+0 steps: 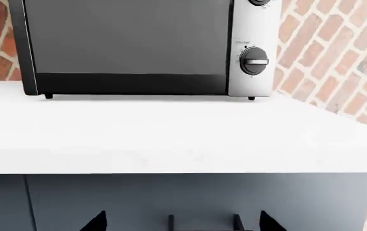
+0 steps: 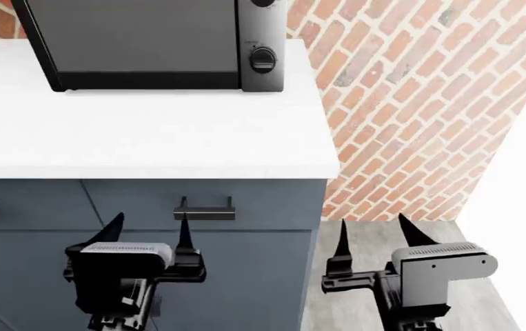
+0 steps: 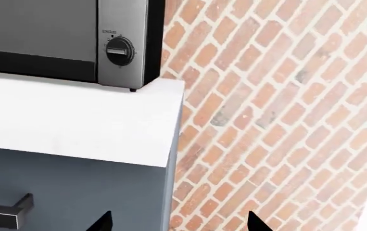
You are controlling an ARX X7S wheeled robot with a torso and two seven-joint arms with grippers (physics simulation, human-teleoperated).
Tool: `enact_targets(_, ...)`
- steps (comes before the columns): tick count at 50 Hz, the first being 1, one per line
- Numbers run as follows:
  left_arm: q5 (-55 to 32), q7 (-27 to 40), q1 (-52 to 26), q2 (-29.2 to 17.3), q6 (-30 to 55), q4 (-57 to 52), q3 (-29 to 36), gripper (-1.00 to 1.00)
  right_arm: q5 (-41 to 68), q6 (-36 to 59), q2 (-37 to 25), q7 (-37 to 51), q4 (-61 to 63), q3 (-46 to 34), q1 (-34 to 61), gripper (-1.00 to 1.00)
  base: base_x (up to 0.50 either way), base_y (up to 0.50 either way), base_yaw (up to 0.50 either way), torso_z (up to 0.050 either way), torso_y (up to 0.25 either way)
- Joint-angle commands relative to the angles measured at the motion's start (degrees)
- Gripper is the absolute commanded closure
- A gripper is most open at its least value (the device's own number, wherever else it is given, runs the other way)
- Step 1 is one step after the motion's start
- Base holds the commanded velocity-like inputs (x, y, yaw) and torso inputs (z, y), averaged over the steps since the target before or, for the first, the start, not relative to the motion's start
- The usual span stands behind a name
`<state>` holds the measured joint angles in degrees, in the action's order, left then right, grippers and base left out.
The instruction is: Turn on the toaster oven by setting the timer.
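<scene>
The toaster oven stands at the back of the white counter, with a dark glass door and a silver control strip on its right. It also shows in the left wrist view as the toaster oven and in the right wrist view as the toaster oven. The timer is the lower black dial with a raised bar, also seen as timer and timer. My left gripper hangs open below counter height, in front of the cabinet. My right gripper is open beside the cabinet's right end.
A second dial is cut off by the frame above the timer. A brick wall runs along the right of the counter. The dark blue cabinet front carries a drawer handle just above my left gripper. Grey floor lies under my right gripper.
</scene>
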<state>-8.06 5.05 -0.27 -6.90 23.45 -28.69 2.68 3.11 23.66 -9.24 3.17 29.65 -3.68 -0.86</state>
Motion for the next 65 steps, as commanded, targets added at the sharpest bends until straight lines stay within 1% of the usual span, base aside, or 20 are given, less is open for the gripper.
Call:
enact_targets(1, -5.76, 1.25, -3.44, -1.8, 17.58, -15.0, -2.33, -1.0, 0.59, 13.78, -3.45, -0.21, 13.73, 0.59, 4.24, -1.0, 0.0, 0.0, 0.0, 0.0, 0.0)
enact_targets(5, -8.19, 2.45, -8.46, -2.48, 26.13, -19.55, -4.34, -1.0, 1.75, 22.34, -3.96, -0.57, 17.75, 1.05, 8.05, -1.0, 0.0, 0.0, 0.0, 0.0, 0.0)
enact_targets(7, -12.47, 2.61, -13.26, -2.1, 35.43, -22.38, -7.62, -1.0, 3.83, 30.51, -3.63, -1.14, 19.63, 2.61, 12.66, -1.0, 0.0, 0.0, 0.0, 0.0, 0.0)
enact_targets(8, -13.07, 2.99, -14.73, -2.25, 37.49, -23.13, -8.22, -1.0, 4.6, 33.29, -3.42, -1.35, 20.3, 3.18, 14.01, -1.0, 0.0, 0.0, 0.0, 0.0, 0.0)
enact_targets(9, -15.8, 2.92, -17.85, -1.6, 43.26, -24.4, -10.78, -1.0, 5.54, 37.51, -3.06, -1.52, 20.67, 4.08, 16.33, -1.0, 0.0, 0.0, 0.0, 0.0, 0.0)
enact_targets(11, -17.83, 3.13, -20.9, -1.23, 47.9, -25.59, -12.97, -1.0, 7.29, 42.92, -2.63, -2.36, 21.42, 5.37, 19.15, -1.0, 0.0, 0.0, 0.0, 0.0, 0.0)
enact_targets(14, -21.65, 3.2, -28.81, -0.32, 57.99, -27.59, -17.57, -1.0, 10.11, 55.38, -1.56, -3.71, 23.78, 8.62, 26.17, -1.0, 0.0, 0.0, 0.0, 0.0, 0.0)
enact_targets(18, -24.13, 4.14, -34.83, 0.08, 65.98, -28.62, -20.59, -1.0, 10.98, 62.81, -0.94, -3.53, 25.98, 10.47, 30.2, -1.0, 0.0, 0.0, 0.0, 0.0, 0.0)
enact_targets(19, -27.53, 5.79, -35.32, -0.01, 66.47, -27.84, -22.0, -1.0, 11.2, 63.69, -0.82, -3.63, 25.56, 10.72, 31.14, -1.0, 0.0, 0.0, 0.0, 0.0, 0.0)
enact_targets(21, -41.52, 15.44, -36.53, -2.29, 66.49, -25.13, -25.39, -1.0, 11.43, 65.86, -0.51, -3.13, 26.07, 11.52, 33.04, -1.0, 0.0, 0.0, 0.0, 0.0, 0.0)
enact_targets(23, -52.91, 24.38, -38.21, -4.49, 66.42, -22.23, -27.41, -1.0, 17.36, 66.31, -1.37, 1.1, 25.0, 13.71, 33.99, -1.0, 0.0, 0.0, 0.0, 0.0, 0.0)
enact_targets(24, -56.27, 27.1, -39.08, -5.19, 66.35, -21.25, -27.94, -1.0, 23.43, 66.31, -2.57, 5.44, 23.99, 15.24, 34.78, -1.0, 0.0, 0.0, 0.0, 0.0, 0.0)
enact_targets(26, -60.39, 30.99, -40.74, -6.42, 66.12, -19.95, -28.19, -1.0, 40.62, 66.31, -6.84, 21.97, 19.49, 19.5, 37.43, -1.0, 0.0, 0.0, 0.0, 0.0, 0.0)
enact_targets(28, -62.72, 33.92, -42.36, -7.35, 65.97, -18.37, -27.92, -1.0, 57.81, 66.25, -9.47, 35.83, 15.93, 20.74, 39.85, -1.0, 0.0, 0.0, 0.0, 0.0, 0.0)
enact_targets(29, -63.46, 34.78, -42.51, -7.67, 65.72, -18.01, -27.72, -1.0, 64.78, 66.14, -10.06, 39.0, 15.09, 20.94, 40.35, -1.0, 0.0, 0.0, 0.0, 0.0, 0.0)
enact_targets(30, -64.56, 36.02, -43.07, -7.92, 65.78, -17.2, -27.52, -1.0, 67.62, 66.05, -10.52, 41.75, 14.16, 20.91, 41.1, -1.0, 0.0, 0.0, 0.0, 0.0, 0.0)
enact_targets(39, -72.09, 44.81, -48.4, -11.1, 64.74, -14.02, -27.05, -1.0, 77.04, 64.41, -12.09, 50.49, 11.07, 21.43, 46.65, -1.0, 0.0, 0.0, 0.0, 0.0, 0.0)
enact_targets(47, -69.58, 43.98, -48.47, -12.24, 62.3, -13.16, -24.11, -1.0, 77.95, 62.64, -13.24, 51.58, 9.66, 19.72, 48.75, -1.0, 0.0, 0.0, 0.0, 0.0, 0.0)
enact_targets(56, -70.48, 44.01, -46.77, -12.76, 60.57, -13.8, -23.81, -1.0, 72.83, 59.25, -14.93, 47.31, 10.65, 16.59, 46.84, -1.0, 0.0, 0.0, 0.0, 0.0, 0.0)
enact_targets(65, -70.71, 44.28, -46.48, -13.4, 59.48, -13.65, -23.08, -1.0, 72.92, 58.13, -15.58, 47.43, 10.48, 15.85, 46.58, -1.0, 0.0, 0.0, 0.0, 0.0, 0.0)
